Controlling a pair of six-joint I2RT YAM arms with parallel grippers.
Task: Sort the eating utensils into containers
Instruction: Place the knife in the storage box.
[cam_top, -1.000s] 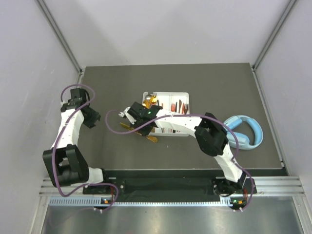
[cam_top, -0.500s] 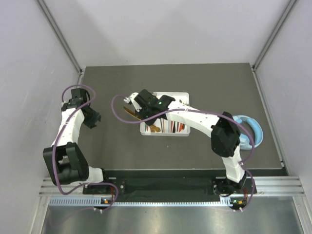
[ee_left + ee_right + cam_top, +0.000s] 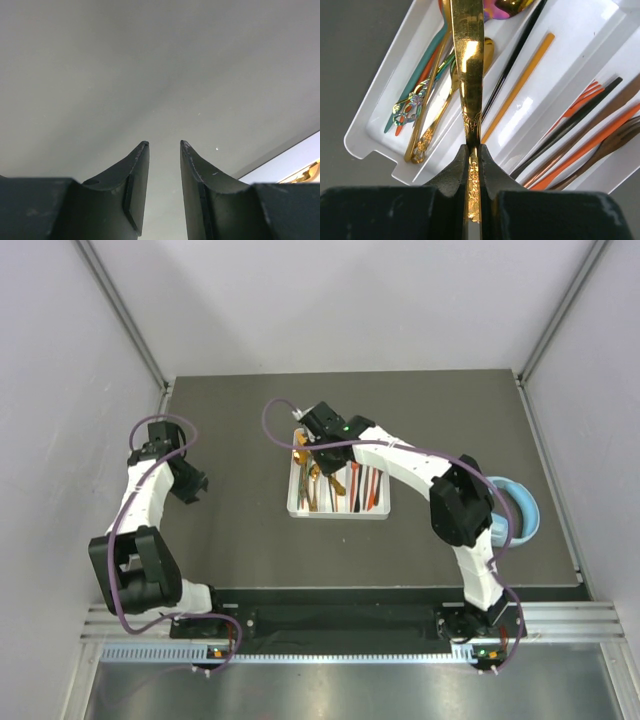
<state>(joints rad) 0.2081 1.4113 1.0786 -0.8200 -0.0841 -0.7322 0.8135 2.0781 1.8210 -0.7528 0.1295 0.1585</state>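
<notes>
over the left compartment of the white tray (image 3: 372, 131), the right gripper (image 3: 474, 150) pinches a gold utensil (image 3: 468, 60) by its handle, so the drop-off is in hand and release likely comes next; well left of the tray, the left gripper (image 3: 164, 144) hangs part-open, empty.

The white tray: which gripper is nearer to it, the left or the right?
Right. The right gripper is over the white tray, shut on a gold utensil. The left gripper stands apart, to the tray's left, open and empty.
</notes>
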